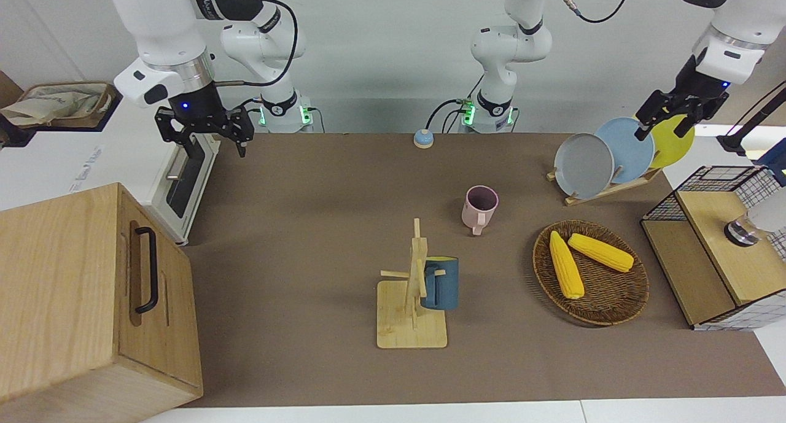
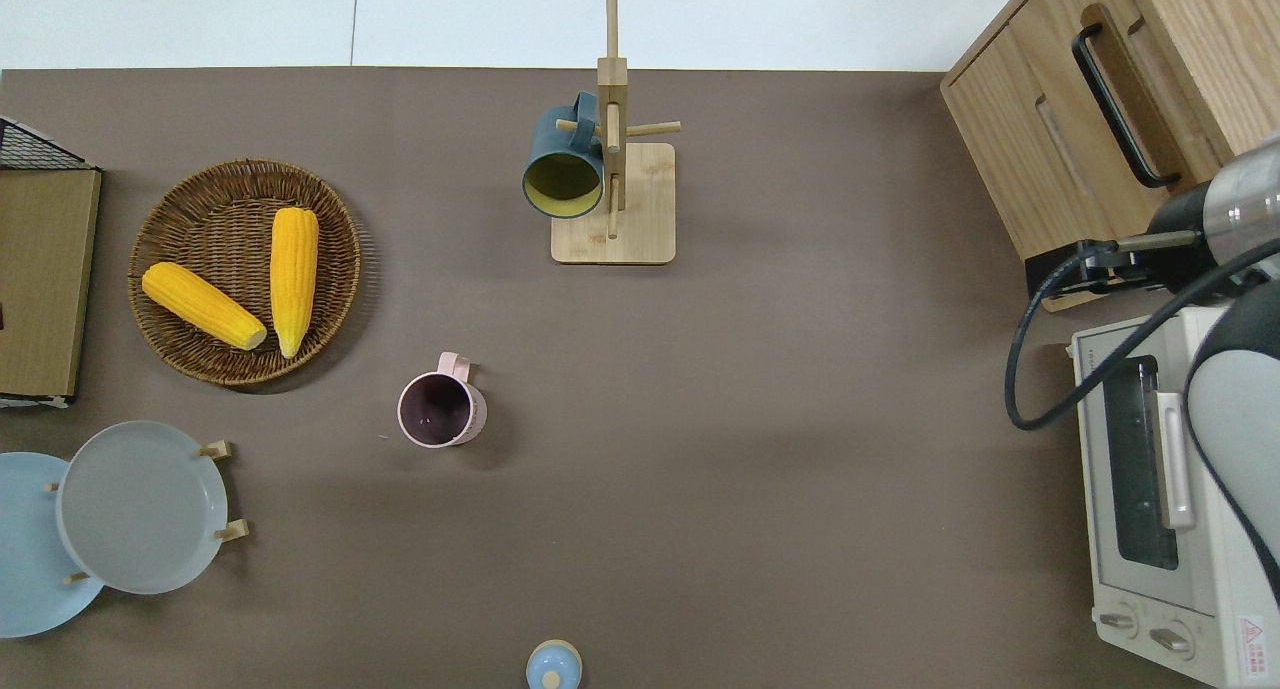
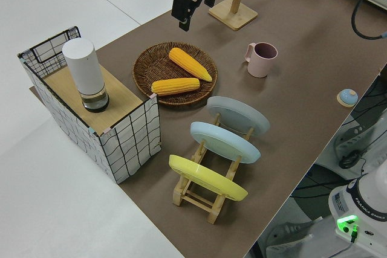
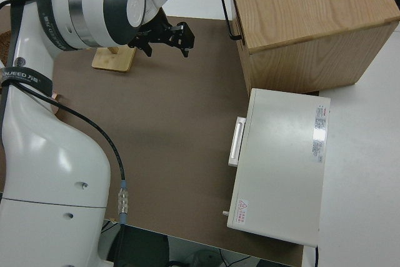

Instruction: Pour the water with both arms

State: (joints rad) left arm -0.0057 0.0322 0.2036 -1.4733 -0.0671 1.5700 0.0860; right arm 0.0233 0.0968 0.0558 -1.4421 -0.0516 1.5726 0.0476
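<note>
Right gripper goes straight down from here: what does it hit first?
The right gripper probably meets bare table mat in front of the toaster oven; depth unclear, might clip its door.

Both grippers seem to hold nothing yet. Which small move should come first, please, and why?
Probably bring the left gripper down toward the white container standing on the wire-basket shelf. Both it and the right gripper are open and empty, and the pink mug stands upright, apparently ready to be poured into.
</note>
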